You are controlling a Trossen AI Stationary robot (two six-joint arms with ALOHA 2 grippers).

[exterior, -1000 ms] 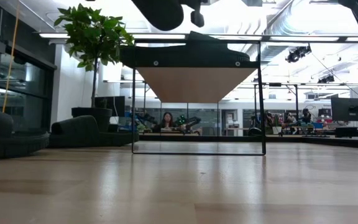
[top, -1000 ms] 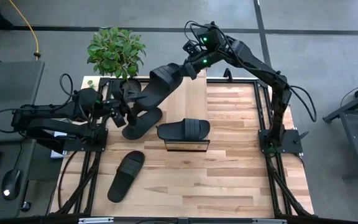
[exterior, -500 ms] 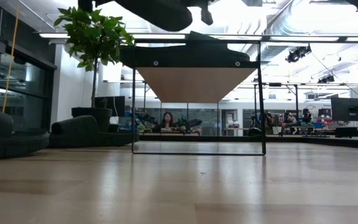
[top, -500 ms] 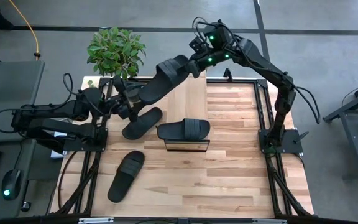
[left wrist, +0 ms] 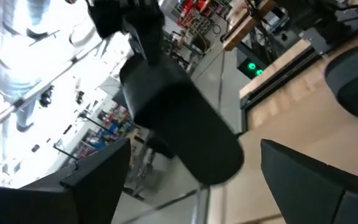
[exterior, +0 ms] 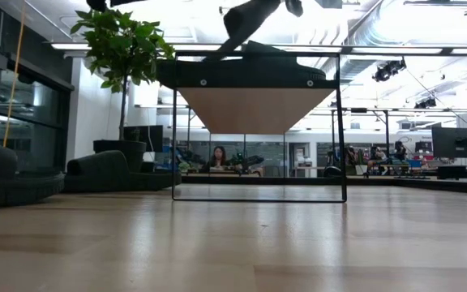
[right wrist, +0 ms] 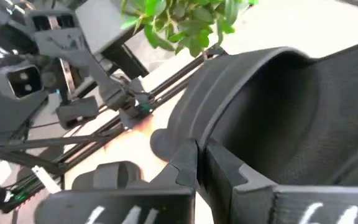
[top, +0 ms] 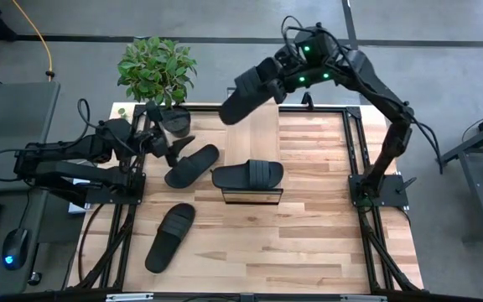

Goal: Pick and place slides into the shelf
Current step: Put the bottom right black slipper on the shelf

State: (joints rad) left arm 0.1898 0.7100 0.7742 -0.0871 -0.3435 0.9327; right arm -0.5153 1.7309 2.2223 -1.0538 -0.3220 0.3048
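Observation:
My right gripper (top: pixel 277 82) (right wrist: pixel 202 155) is shut on one black slide (top: pixel 246 94) and holds it high over the table's far edge; it also shows at the top of the low view as the slide (exterior: pixel 254 15). My left gripper (top: pixel 164 144) (left wrist: pixel 194 149) is open near the far-left corner, with nothing between its fingers. A second slide (top: pixel 247 175) lies sole-down on the shelf (top: pixel 252 195) (exterior: pixel 258 89). A third slide (top: pixel 192 165) lies just left of the shelf. A fourth slide (top: pixel 170 236) lies nearer the left front. My right gripper pinches the slide between its two fingers (right wrist: pixel 229 177) at the end nearest the arm (top: pixel 268 77), on the rim (right wrist: pixel 194 140) beside the ribbed strap. It comes from the table's right. The slide is lifted clear and slopes down toward the left arm.
A potted plant (top: pixel 158 71) stands at the far-left corner, close behind the left gripper. The dark frame rails (top: pixel 355 151) run along the table's sides. Bare wood (top: pixel 309 243) lies right of and in front of the shelf.
My right gripper has risen and drawn back toward the far-right, carrying the slide. The slide's lower end, which was at my left gripper, has come away from it and now hangs free in the air. My left arm has pulled back slightly toward the left.

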